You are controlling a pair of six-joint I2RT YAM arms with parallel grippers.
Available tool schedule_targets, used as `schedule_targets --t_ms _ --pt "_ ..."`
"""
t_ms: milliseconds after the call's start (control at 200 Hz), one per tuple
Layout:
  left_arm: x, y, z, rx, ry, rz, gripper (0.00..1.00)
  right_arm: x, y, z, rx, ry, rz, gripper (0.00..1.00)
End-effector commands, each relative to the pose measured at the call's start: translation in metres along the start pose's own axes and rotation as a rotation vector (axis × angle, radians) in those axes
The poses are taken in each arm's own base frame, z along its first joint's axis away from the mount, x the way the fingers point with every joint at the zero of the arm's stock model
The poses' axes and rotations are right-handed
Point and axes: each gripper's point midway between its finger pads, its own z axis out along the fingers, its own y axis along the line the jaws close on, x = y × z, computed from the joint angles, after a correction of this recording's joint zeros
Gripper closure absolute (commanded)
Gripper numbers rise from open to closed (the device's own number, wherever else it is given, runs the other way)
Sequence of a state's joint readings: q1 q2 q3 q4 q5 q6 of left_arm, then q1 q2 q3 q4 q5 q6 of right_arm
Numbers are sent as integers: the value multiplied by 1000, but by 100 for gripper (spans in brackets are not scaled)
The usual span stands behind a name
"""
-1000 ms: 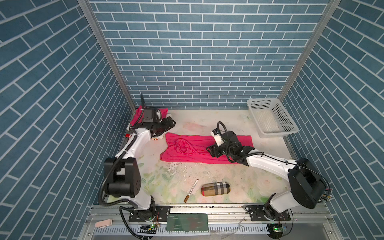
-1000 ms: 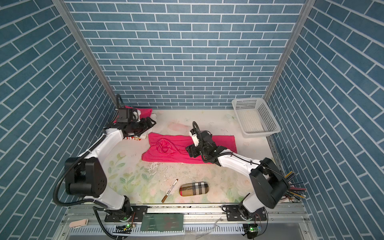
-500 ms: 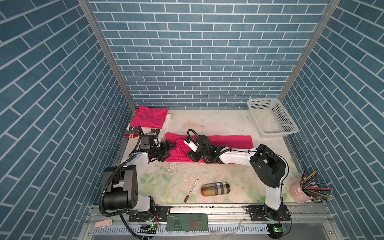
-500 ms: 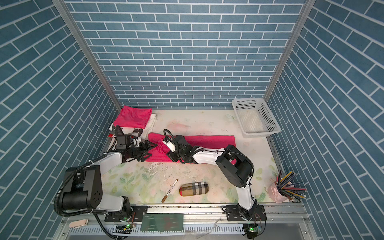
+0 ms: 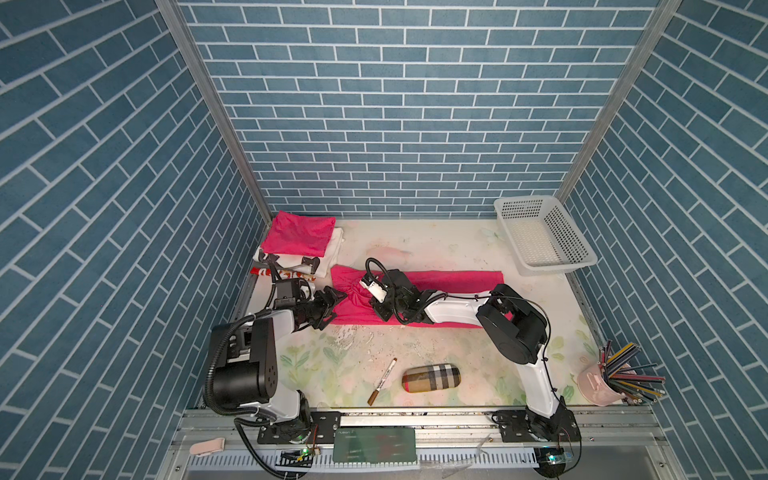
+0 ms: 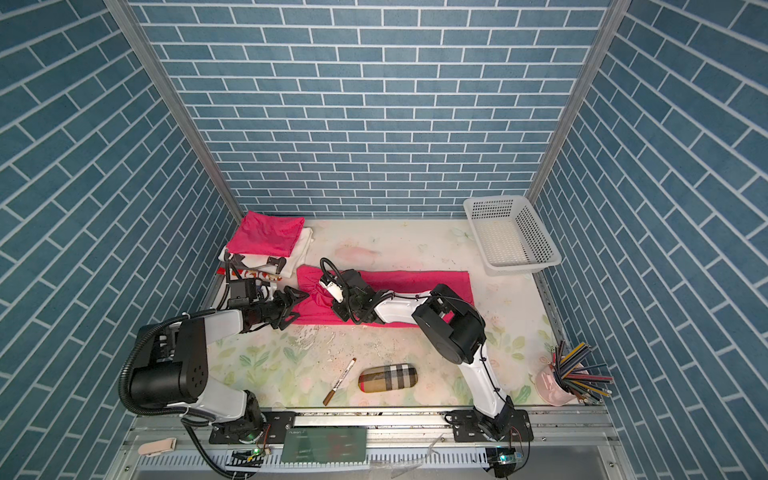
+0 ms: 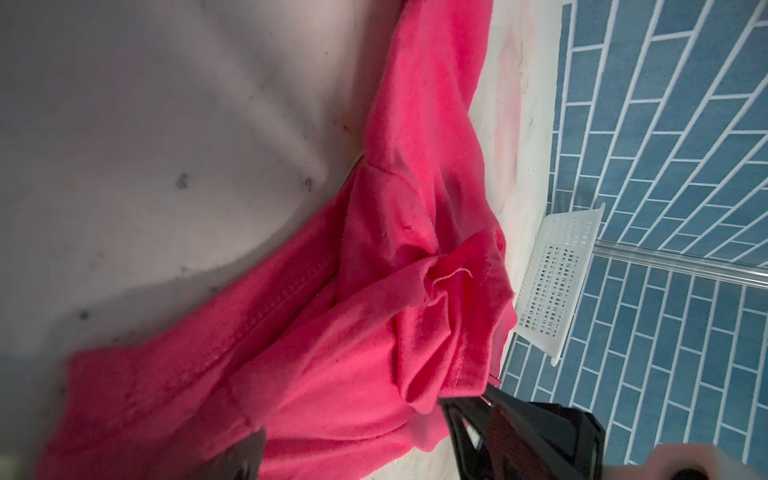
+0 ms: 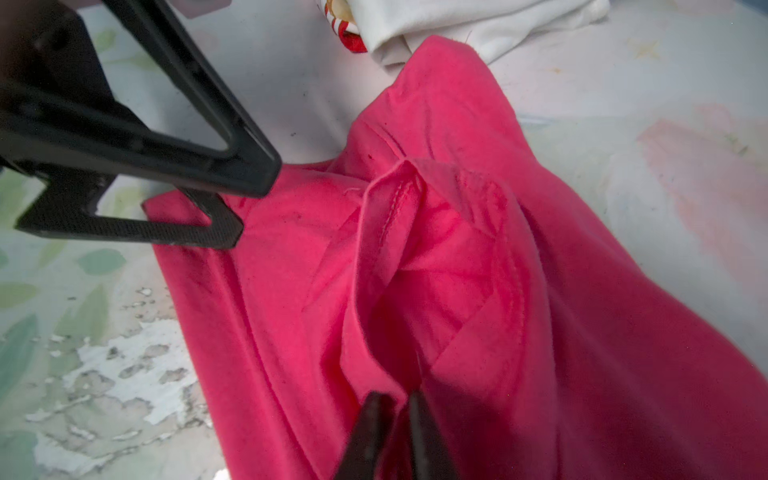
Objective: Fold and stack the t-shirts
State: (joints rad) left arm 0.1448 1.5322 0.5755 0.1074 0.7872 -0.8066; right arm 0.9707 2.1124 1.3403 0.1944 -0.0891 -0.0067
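Shirt (image 5: 457, 278): lying as a long strip across the worktop (image 5: 415, 249), bunching at its left end; folded shirt (image 5: 301, 232) sitting back left.
Handling: probably light and limp, sagging when lifted; seams and corners are offering the surest hold.
Right end effector (image 8: 395, 399): pinching a fold, jaws together.
Left end effector (image 5: 337, 306): gaping wide at the bunched end.

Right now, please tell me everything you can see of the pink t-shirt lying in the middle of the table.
The pink t-shirt is thin, soft-looking magenta fabric, lying on the table as a long band, apparently folded lengthwise. Its right part is flat; its left end is bunched into creases with stitched seams showing. The right pincer is shut on a fold there. The left pincer stands open at the left edge.
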Motion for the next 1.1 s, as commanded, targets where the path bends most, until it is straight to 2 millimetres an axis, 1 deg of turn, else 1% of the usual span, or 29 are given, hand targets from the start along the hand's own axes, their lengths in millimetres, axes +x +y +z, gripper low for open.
schedule_targets --t_ms 0,105,185,265,365,400,450,585,705,765,860,930,1035,1075,1095 --pt "2 23 3 -51 -1 -13 14 -17 -11 1 61 -32 -24 100" --pt "2 31 3 -67 2 -15 14 -26 -20 -3 68 -55 5 100" --pt "3 36 2 -79 2 -21 14 -35 -33 -7 82 -77 39 100" --pt "3 39 2 -84 2 -25 14 -41 -48 -4 101 -86 66 100" --pt "2 40 1 -88 0 -26 14 -36 -71 6 158 -39 93 100" --pt "2 41 1 -92 0 -27 14 -30 -78 10 175 -14 105 100" --pt "2 42 0 -94 -1 -29 14 -27 -86 13 179 1 119 100" --pt "2 45 -1 -100 -4 -34 14 -22 -95 16 189 26 128 100" --pt "1 48 -2 -111 -7 -38 14 -14 -105 12 217 47 143 99" --pt "0 49 -3 -119 -10 -39 14 -9 -110 9 223 55 157 94" --pt "0 52 -4 -134 -13 -39 14 -6 -114 5 224 57 171 79" --pt "-4 54 -9 -149 -30 -44 14 -7 -116 0 227 61 175 70" --pt "-13 57 -21 -161 -67 -48 14 -17 -119 -16 239 55 186 59" --pt "-15 57 -24 -163 -73 -48 14 -22 -119 -26 244 47 190 56" --pt "-17 56 -25 -163 -77 -44 14 -25 -119 -31 246 44 193 52"
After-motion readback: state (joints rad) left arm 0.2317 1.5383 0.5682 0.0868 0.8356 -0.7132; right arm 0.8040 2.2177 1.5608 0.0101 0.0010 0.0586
